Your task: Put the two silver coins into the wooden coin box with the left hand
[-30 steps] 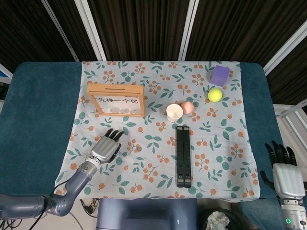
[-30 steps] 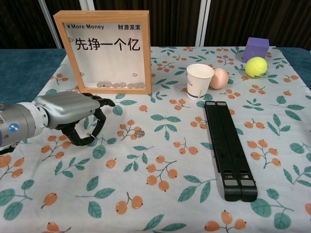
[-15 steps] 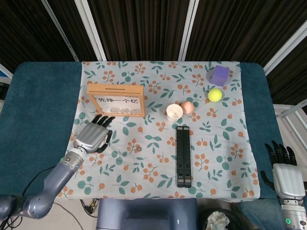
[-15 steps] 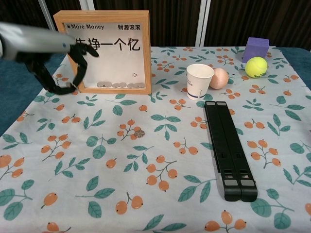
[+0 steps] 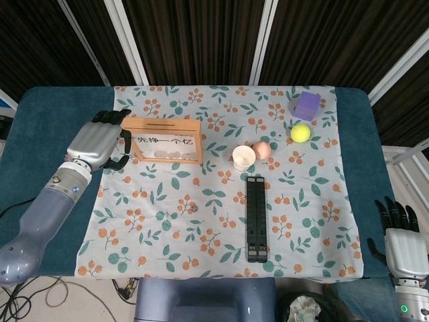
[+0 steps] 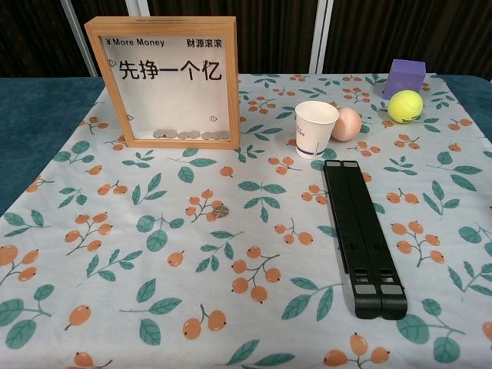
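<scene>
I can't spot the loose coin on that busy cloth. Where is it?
In the chest view the coin lies flat on the flowered cloth, in front of the wooden coin box and left of the black stand.

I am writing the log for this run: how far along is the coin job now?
Done: several coins lie at the bottom of the wooden coin box; which ones came from this job cannot be told. In hand: the left hand is raised beside the box's left end; whether it pinches a coin is not visible. Left: one silver coin lies on the cloth, not yet picked up.
</scene>
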Action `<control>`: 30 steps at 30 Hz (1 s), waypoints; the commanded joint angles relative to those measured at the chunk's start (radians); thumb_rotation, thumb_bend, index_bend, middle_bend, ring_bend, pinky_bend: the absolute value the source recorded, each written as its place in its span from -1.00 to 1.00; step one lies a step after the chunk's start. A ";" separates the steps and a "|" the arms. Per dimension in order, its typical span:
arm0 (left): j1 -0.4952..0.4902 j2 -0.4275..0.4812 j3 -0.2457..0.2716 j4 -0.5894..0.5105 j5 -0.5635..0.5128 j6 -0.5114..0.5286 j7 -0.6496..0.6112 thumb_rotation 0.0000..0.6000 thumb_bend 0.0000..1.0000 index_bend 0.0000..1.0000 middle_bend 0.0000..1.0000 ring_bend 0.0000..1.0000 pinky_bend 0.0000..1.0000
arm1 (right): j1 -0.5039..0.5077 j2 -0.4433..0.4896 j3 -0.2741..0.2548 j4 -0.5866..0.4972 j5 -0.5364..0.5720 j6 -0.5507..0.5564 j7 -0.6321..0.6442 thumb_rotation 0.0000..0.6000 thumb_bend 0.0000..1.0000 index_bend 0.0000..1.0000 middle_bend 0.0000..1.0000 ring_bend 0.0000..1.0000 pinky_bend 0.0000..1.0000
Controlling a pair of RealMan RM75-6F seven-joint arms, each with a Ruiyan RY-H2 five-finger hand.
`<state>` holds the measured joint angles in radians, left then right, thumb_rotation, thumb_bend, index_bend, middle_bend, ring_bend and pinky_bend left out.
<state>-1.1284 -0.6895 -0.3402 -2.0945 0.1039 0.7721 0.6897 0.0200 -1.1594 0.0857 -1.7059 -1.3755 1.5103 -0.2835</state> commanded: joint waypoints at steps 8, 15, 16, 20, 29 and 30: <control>-0.268 -0.046 0.118 0.338 -0.301 -0.260 0.038 1.00 0.24 0.35 -1.00 -1.00 -1.00 | -0.004 0.000 0.008 -0.003 0.013 0.008 0.000 1.00 -0.19 -0.81 -0.91 -0.95 -1.00; -0.410 -0.169 0.267 0.499 -0.360 -0.295 0.117 1.00 0.23 0.35 -1.00 -1.00 -1.00 | -0.003 -0.005 0.022 -0.007 0.043 0.006 -0.002 1.00 -0.19 -0.81 -0.91 -0.95 -1.00; -0.425 -0.189 0.283 0.518 -0.356 -0.289 0.125 1.00 0.22 0.35 -1.00 -1.00 -1.00 | -0.003 -0.005 0.023 -0.008 0.045 0.005 -0.002 1.00 -0.19 -0.81 -0.91 -0.95 -1.00; -0.461 -0.271 0.327 0.582 -0.311 -0.252 0.140 1.00 0.21 0.35 -1.00 -1.00 -1.00 | -0.003 -0.007 0.023 -0.010 0.051 0.002 0.000 1.00 -0.19 -0.81 -0.91 -0.95 -1.00; -0.469 -0.433 0.358 0.729 -0.246 -0.236 0.099 1.00 0.20 0.34 -1.00 -1.00 -1.00 | -0.004 -0.002 0.027 -0.015 0.060 0.002 0.007 1.00 -0.19 -0.81 -0.91 -0.95 -1.00; -0.470 -0.444 0.364 0.744 -0.243 -0.233 0.097 1.00 0.20 0.34 -1.00 -1.00 -1.00 | -0.004 -0.001 0.027 -0.016 0.063 0.001 0.007 1.00 -0.19 -0.81 -0.91 -0.95 -1.00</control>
<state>-1.5935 -1.1113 0.0101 -1.3741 -0.1496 0.5331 0.7943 0.0160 -1.1610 0.1126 -1.7215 -1.3134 1.5115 -0.2766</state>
